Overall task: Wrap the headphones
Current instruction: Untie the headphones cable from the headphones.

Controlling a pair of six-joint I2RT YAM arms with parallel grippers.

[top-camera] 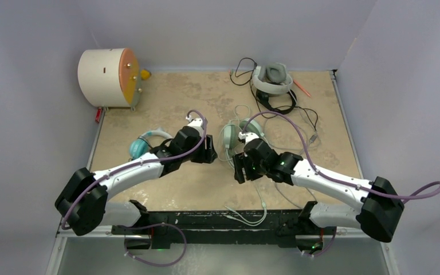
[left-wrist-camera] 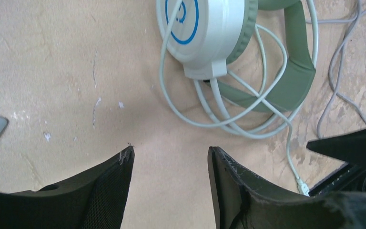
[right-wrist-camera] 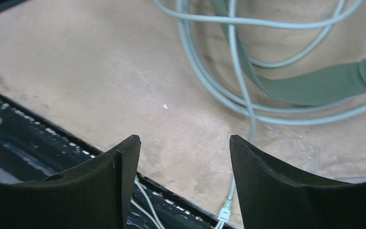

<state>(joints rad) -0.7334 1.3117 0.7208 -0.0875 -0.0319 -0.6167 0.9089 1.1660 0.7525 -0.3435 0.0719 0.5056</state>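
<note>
The pale cable's plug [right-wrist-camera: 225, 210] lies at the near edge of the counter [top-camera: 149, 195]. Just beyond it, the right fingers [right-wrist-camera: 124, 162] stand wide and empty over bare counter. The left fingers [left-wrist-camera: 219, 162] are parted too, holding nothing. Between the 2 arms lie the mint-green headphones [top-camera: 229, 137], their cable looped loosely around the band. The teal headset [top-camera: 139, 146] sits beside the left arm. Farthest back are the white-and-grey headset [top-camera: 274, 77], touching the black headset [top-camera: 275, 102], and the cream drum [top-camera: 109, 77] in the far left corner.

White arms [top-camera: 132, 166], black joints [top-camera: 86, 197] (lilac cables [top-camera: 307, 146]).
</note>
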